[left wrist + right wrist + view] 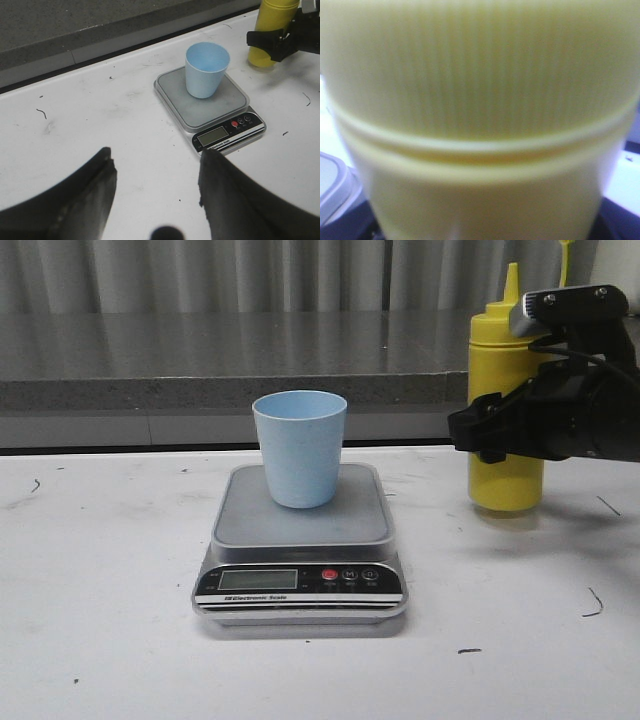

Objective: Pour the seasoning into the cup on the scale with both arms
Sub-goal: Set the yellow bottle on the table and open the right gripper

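The pale blue cup [300, 448] stands upright on the grey platform of the silver scale [300, 580] at the table's middle; both show in the left wrist view, cup [206, 70] and scale [210, 107]. The yellow seasoning bottle [505, 480] is held upright just above the table to the right of the scale, its nozzle up and its cap off on the strap. My right gripper [490, 432] is shut round the bottle's middle, one finger across its front. The bottle [480, 100] fills the right wrist view. My left gripper [155, 162] is open and empty above the table, near the scale's display.
A grey counter ledge [200, 390] runs along the back of the white table [100, 620]. The right arm's black body [590, 410] stands to the right of the bottle. Small dark marks dot the tabletop.
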`<move>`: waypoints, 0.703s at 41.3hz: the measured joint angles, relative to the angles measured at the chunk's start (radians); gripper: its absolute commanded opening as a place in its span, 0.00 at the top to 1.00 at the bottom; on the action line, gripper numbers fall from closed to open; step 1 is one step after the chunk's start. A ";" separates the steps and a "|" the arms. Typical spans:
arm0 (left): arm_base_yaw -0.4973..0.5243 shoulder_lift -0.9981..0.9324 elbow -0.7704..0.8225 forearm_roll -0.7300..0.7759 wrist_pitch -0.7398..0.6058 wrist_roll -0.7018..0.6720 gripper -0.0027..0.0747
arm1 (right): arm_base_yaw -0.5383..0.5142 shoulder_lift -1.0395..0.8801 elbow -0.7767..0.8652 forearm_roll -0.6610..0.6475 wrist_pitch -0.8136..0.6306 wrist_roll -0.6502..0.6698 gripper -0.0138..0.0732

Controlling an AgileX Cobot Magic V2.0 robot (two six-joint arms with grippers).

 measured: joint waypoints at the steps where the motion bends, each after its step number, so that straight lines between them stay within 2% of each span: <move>1: 0.000 0.000 0.000 0.000 0.000 0.000 0.48 | 0.000 0.004 -0.002 0.000 0.000 0.000 0.45; 8: 0.000 0.000 0.000 0.000 0.000 0.000 0.48 | 0.000 0.024 -0.002 0.008 0.000 0.000 0.37; 18: 0.000 0.000 0.000 0.000 0.000 0.000 0.48 | 0.000 0.026 -0.004 0.043 0.000 0.000 0.17; 29: 0.000 0.000 0.000 0.000 0.000 0.000 0.48 | 0.000 0.026 -0.009 0.050 0.057 0.000 0.15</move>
